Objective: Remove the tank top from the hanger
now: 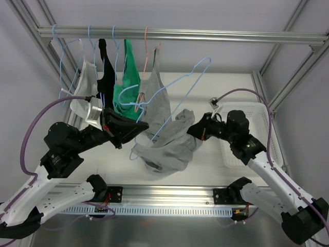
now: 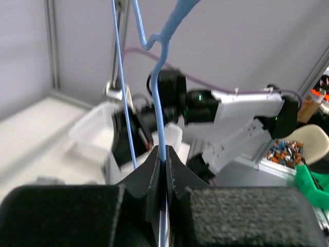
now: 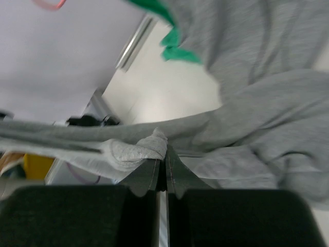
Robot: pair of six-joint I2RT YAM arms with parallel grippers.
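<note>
Grey tank top [image 1: 169, 146] sags over the table's [image 1: 231, 90] middle, so the right gripper [image 3: 163, 154] pinching it should draw toward the right edge while the left gripper [image 2: 163, 154] clamps the hanger [image 2: 160, 121] steady.

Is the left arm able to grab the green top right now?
Probably not. Its tool is shut on the blue hanger, so it has no free grip, though the green top hangs close by.
</note>
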